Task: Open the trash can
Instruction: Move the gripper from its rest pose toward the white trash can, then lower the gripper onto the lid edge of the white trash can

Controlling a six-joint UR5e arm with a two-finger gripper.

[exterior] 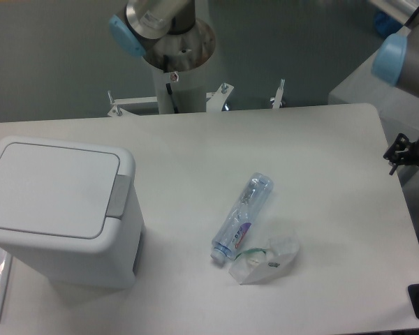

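Trash can (59, 209) first: it is a big white box with round corners, and it sits at the left end of the white tabletop (321, 153). Its flat white lid (49, 188) lies shut on top. A small grey push tab (118, 196) sits on the right edge of the lid.

To the right of the trash can, well apart from it, a clear plastic bottle (242, 216) lies on its side. The cap end of the bottle points down toward the near edge of the tabletop. A crumpled clear plastic wrapper (264, 260) lies just beside that cap end, on the side far from the trash can.

Far to the right of the trash can, past the right edge of the tabletop, a dark bit of the robot arm (407, 150) pokes into view. It is well apart from the trash can and touches nothing on the tabletop. The fingers are cut off by the edge of the view, so it is not possible to tell if they are spread or closed.

Behind the tabletop stands another robot arm with a blue joint cap.
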